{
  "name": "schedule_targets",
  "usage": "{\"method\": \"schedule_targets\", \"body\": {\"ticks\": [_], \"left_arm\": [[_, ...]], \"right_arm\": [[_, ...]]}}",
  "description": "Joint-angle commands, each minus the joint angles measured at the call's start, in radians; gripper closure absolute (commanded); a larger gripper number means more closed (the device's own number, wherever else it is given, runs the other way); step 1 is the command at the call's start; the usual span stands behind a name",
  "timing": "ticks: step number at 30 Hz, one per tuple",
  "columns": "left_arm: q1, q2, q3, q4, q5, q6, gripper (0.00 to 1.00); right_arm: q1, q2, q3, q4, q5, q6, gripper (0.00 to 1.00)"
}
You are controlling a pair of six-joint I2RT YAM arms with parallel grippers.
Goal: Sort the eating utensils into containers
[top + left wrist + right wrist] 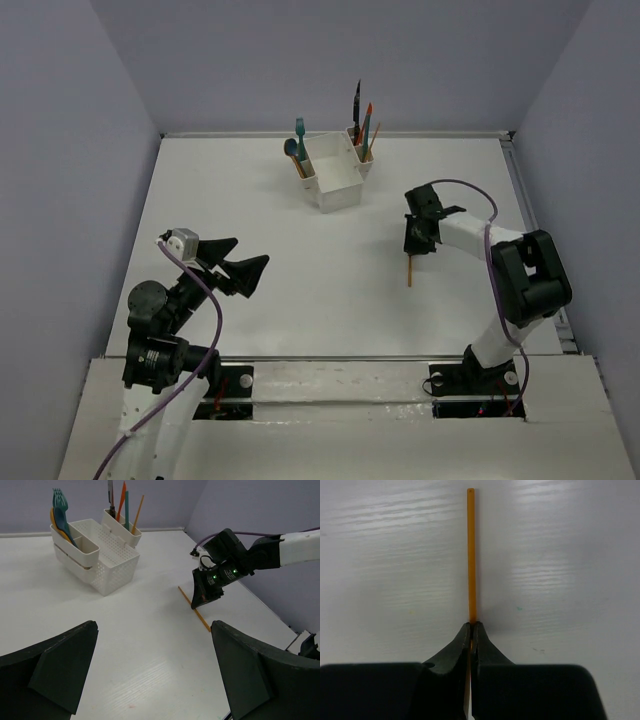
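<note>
My right gripper [414, 250] is shut on a thin orange stick [470, 555] that lies flat along the table, right of centre [409, 272]. It also shows in the left wrist view [202, 619]. The white caddy [337, 180] stands at the back centre. Its left slot holds a teal fork [58, 497], a teal spoon [62, 520] and an orange spoon [52, 520]. Its right slot holds a dark-handled knife [110, 492], an orange knife [122, 497], a teal handle and another thin orange stick [138, 510]. My left gripper [252, 256] is open and empty at the near left.
The caddy's large middle compartment [107, 555] looks empty. Grey walls close in the table at the back and both sides. The right arm's purple cable [478, 195] loops above its wrist.
</note>
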Motion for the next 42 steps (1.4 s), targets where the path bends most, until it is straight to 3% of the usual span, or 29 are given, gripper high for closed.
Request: {"method": "schedule_targets", "body": {"ticks": [1,8,17,27,42], "left_arm": [[-0.005,0.008,0.004,0.038,0.006,0.007,0.01],[-0.005,0.014,0.004,0.032,-0.008,0.004,0.01],[-0.005,0.019,0.003,0.036,-0.003,0.004,0.01],[0.004,0.050,0.004,0.036,0.007,0.005,0.01],[0.032,0.079,0.006,0.036,0.012,0.005,0.01]], "right_arm": [[-0.003,-0.124,0.053,0.164,-0.065,-0.044,1.00],[0.006,-0.209,0.162,0.551,-0.116,-0.048,1.00],[0.015,-0.001,0.392,0.976,-0.125,-0.186,1.00],[0.024,0.251,0.627,1.043,-0.159,-0.307,1.00],[0.033,0.368,0.585,1.143,-0.177,-0.367,1.00]]}}
